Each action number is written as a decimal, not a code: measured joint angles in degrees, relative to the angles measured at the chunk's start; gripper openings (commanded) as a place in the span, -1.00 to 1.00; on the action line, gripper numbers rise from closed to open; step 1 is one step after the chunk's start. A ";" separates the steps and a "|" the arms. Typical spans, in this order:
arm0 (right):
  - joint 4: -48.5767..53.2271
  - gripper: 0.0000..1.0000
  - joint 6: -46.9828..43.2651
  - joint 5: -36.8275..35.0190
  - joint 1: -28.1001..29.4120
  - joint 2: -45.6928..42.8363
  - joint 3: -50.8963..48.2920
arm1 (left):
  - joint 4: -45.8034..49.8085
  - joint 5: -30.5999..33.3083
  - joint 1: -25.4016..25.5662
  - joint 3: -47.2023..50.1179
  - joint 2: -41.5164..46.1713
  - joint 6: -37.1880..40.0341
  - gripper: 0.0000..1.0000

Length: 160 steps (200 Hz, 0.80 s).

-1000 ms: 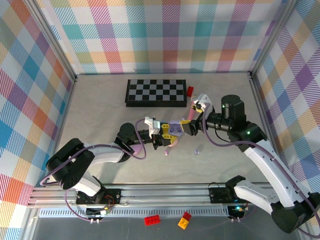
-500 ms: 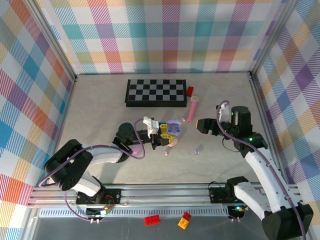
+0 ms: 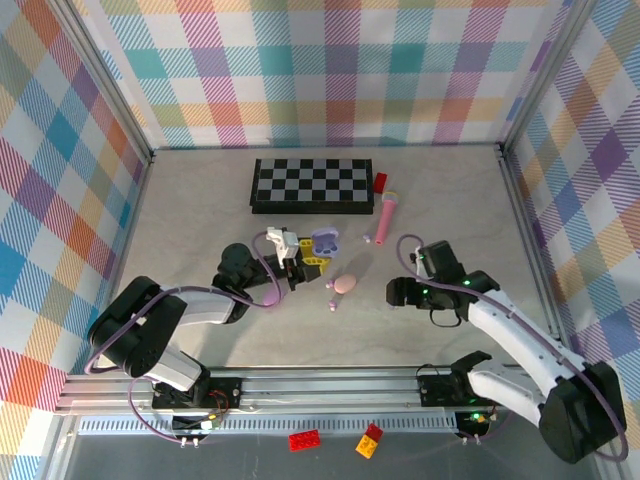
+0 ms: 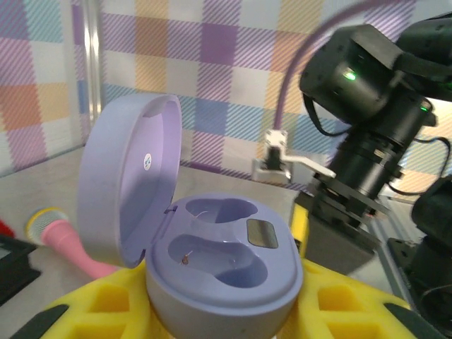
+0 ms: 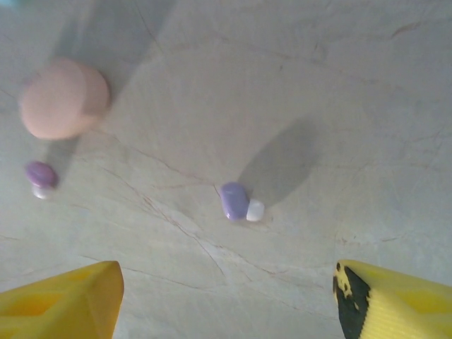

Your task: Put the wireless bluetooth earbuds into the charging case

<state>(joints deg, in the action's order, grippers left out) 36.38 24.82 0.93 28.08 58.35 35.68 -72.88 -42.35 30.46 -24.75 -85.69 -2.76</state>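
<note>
The lilac charging case (image 4: 226,261) stands open, lid up, with both wells empty. My left gripper (image 4: 226,314) is shut on its base between yellow pads; from above the case (image 3: 325,241) sits at the left gripper's tip (image 3: 303,263). A lilac earbud (image 5: 236,201) with a white tip lies on the table, just ahead of my right gripper (image 5: 226,304), which hovers low over it with its fingers wide open and empty. From above, that right gripper (image 3: 393,292) covers this bud. A second, purple earbud (image 5: 40,174) lies further left, by a pink oval case (image 5: 63,99).
The pink oval case (image 3: 344,284) and purple bud (image 3: 332,304) lie between the two grippers. A pink stick-shaped object (image 3: 386,215), a chessboard (image 3: 312,185) and a red brick (image 3: 380,181) are at the back. Plaid walls enclose the table.
My right arm has swung away from the case, down toward the front right and over the lilac earbud, its jaws narrowing slightly. The left arm drew the case back to the left.
</note>
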 measured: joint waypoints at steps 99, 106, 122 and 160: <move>8.50 0.29 7.58 -23.80 20.44 28.17 14.25 | -0.24 0.11 -8.66 3.04 3.61 1.05 -0.43; 9.31 0.25 7.98 -25.14 21.31 30.36 15.63 | -0.04 -0.04 -9.11 3.15 4.09 1.14 -0.43; 11.34 0.11 8.83 -27.54 22.75 35.34 18.62 | 0.76 -0.13 -10.05 3.17 4.68 1.51 -0.43; 15.06 -0.08 10.36 -31.76 24.52 41.48 22.08 | 2.29 -0.28 -11.50 3.17 4.98 2.34 -0.43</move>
<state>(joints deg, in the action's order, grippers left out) 51.44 35.18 -30.83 52.60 99.83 57.76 -70.59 -42.63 18.96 -21.58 -80.71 -0.43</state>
